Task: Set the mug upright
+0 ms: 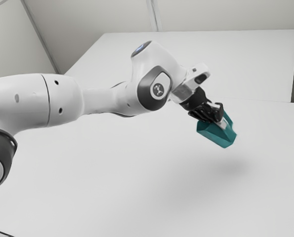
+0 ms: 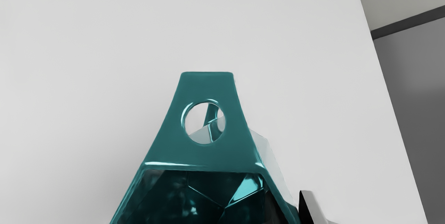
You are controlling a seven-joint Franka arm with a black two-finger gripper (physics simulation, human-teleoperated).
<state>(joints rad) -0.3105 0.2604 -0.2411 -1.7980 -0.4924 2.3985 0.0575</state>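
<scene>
Tool: I am gripping the teal mug [image 1: 215,135] by its wall with the black tool [image 1: 218,118], its fingers standing narrowly apart, one finger [image 2: 273,212] pressing inside the mouth and the other finger [image 2: 311,206] pressing outside.
Mug: It is hanging tilted in the air above the pale worktop [image 1: 112,182], a soft shadow [image 1: 231,168] falling beneath it.
Mouth: The mug's open mouth [image 2: 205,196] is facing my wrist camera, its faceted inside gleaming darkly.
Handle: The flat-sided handle [image 2: 208,86], pierced by a round hole, is jutting away from the tool's fingers.
Arm: My white arm [image 1: 105,101] is reaching in from the exterior view's left.
</scene>
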